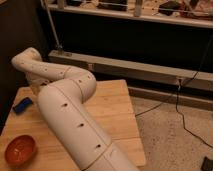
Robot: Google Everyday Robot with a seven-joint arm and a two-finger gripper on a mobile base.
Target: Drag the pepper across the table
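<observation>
We are watching the arm (65, 107) reaching to the far left of the bench (112, 107). Its tool is hiding behind the wrist bend, beyond the blue object (22, 106). The tool is standing partly open; any hold, we cannot tell. The pepper is not showing, probably behind the arm. We are judging this the approach. Next calls for lowering onto the pepper, then dragging.

Orange bowl (20, 150), blue obj. (22, 106) farther back — cable (175, 99) on floor (170, 142)
</observation>
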